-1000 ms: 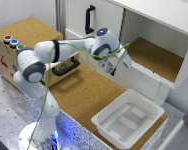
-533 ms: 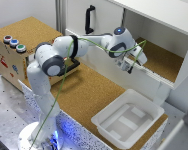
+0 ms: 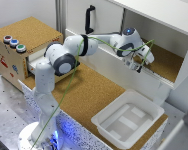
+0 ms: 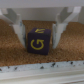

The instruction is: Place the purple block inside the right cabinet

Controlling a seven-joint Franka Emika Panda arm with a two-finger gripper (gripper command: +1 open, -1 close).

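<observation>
Cork covers the table [image 3: 94, 97], with a white tray [image 3: 128, 120] at its near right corner and a drawer box [image 3: 16, 52] with coloured buttons at the left edge. At the far right corner, the arm reaches into the right cabinet [image 3: 166, 62] — the gripper [image 3: 138, 64] is low over its brown floor. Up close, the gripper [image 4: 40, 31] pinches the purple block [image 4: 39, 41] between its white fingers [image 4: 16, 22] — a yellow letter shows on the block's front.
</observation>
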